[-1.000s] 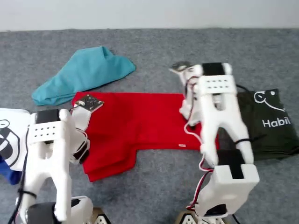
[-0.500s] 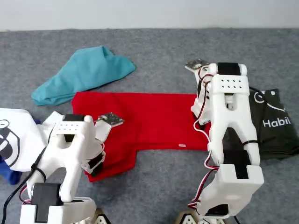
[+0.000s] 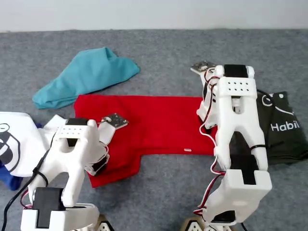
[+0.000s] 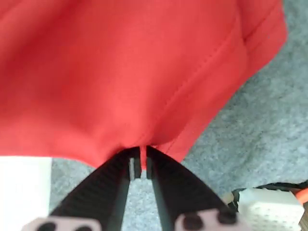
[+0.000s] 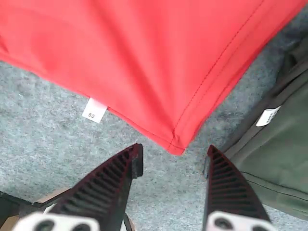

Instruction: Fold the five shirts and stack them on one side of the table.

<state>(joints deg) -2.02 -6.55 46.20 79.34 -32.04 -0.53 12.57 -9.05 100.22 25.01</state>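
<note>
Pinching smooth red shirt (image 4: pixel 144 72) by stitched hem, left end effector (image 4: pixel 140 166); right end effector (image 5: pixel 173 154) gaping over its corner.

Left arm (image 3: pixel 72 154): yours at 7 o'clock, hunched forward, wrist tipped down.
Left gripper (image 4: pixel 139 162): jaws pinched tight on the red shirt (image 4: pixel 120 72).
Right arm (image 3: pixel 236 125): yours at 5 o'clock, stretched toward 12.
Right gripper (image 5: pixel 172 161): jaws spread wide, gripping nothing.
</note>
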